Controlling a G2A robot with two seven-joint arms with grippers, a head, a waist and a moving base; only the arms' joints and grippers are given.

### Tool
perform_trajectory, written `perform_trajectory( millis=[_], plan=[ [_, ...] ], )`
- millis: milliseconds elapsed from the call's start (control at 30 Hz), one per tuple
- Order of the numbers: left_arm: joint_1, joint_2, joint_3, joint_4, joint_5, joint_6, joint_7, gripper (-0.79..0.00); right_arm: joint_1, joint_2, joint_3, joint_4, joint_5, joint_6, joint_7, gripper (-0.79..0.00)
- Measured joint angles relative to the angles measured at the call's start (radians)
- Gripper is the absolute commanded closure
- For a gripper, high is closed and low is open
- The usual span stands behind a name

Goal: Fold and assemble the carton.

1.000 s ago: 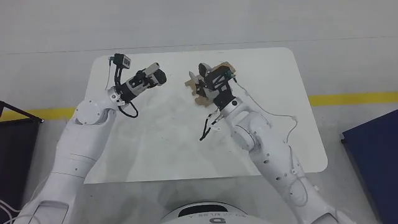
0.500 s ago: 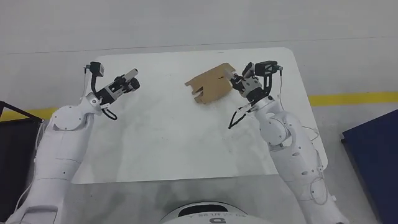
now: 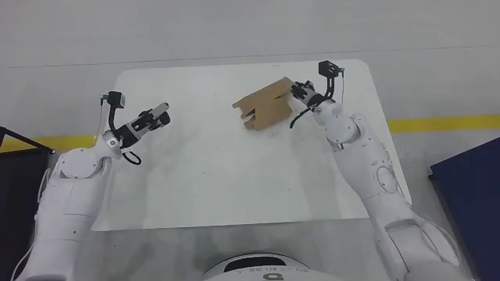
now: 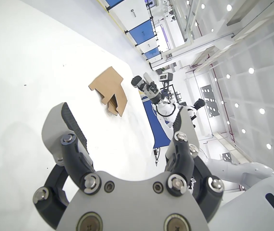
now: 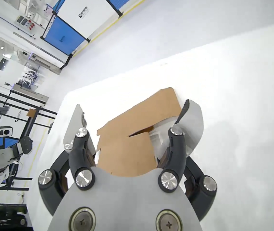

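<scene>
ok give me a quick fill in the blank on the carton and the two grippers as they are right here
1. The ___ carton lies on the white table.
2. Of the left gripper and the right gripper, the ___ one is closer to the carton.
3. Both grippers have their fingers ___.
4. The left gripper holds ___.

Missing words: brown; right; open; nothing
</scene>
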Motion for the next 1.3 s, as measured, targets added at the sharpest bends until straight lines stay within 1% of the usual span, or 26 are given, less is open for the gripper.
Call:
perform_trajectory(
  millis=[100,167,233,333,533,700,833,900,933,1000,1033,1100,1300],
  plan=[
    [0.009,0.001,0.000,-0.011,-0.004,0.000,-0.001,-0.785,0.046,-0.011,-0.018,0.110,0.047,-0.030,-0.002,-0.560],
    [0.013,0.000,0.007,-0.018,-0.003,0.003,0.002,-0.785,0.073,-0.020,-0.035,0.167,0.059,-0.039,-0.011,-0.536],
    [0.013,-0.002,0.016,-0.029,0.001,0.005,0.004,-0.785,0.095,-0.029,-0.052,0.216,0.073,-0.052,-0.017,-0.483],
    [0.011,-0.002,0.026,-0.042,0.015,0.008,0.008,-0.785,0.127,-0.044,-0.080,0.274,0.089,-0.059,-0.018,-0.480],
    [0.015,-0.002,0.027,-0.055,0.021,0.009,0.016,-0.785,0.183,-0.074,-0.123,0.369,0.117,-0.059,-0.038,-0.391],
    [0.022,0.000,0.023,-0.059,0.026,0.005,0.019,-0.785,0.227,-0.093,-0.148,0.424,0.130,-0.068,-0.041,-0.382],
    [0.025,0.000,0.026,-0.056,0.032,0.000,0.026,-0.785,0.273,-0.114,-0.176,0.484,0.134,-0.030,-0.003,-0.360],
    [0.025,0.000,0.027,-0.056,0.037,-0.002,0.030,-0.785,0.293,-0.124,-0.188,0.513,0.136,-0.014,0.013,-0.326],
    [0.025,0.000,0.027,-0.056,0.040,-0.004,0.032,-0.785,0.306,-0.131,-0.195,0.531,0.137,-0.006,0.018,-0.256],
    [0.025,0.000,0.027,-0.055,0.043,-0.006,0.037,-0.785,0.321,-0.140,-0.204,0.555,0.141,-0.003,0.022,-0.077],
    [0.026,0.001,0.026,-0.054,0.045,-0.008,0.040,-0.785,0.329,-0.145,-0.209,0.568,0.143,-0.009,0.023,0.000],
    [0.028,0.001,0.024,-0.053,0.045,-0.011,0.042,-0.785,0.338,-0.152,-0.212,0.586,0.151,-0.026,0.023,0.000],
    [0.031,0.003,0.021,-0.052,0.042,-0.016,0.043,-0.785,0.351,-0.162,-0.195,0.627,0.220,-0.144,0.049,0.000]
  ],
)
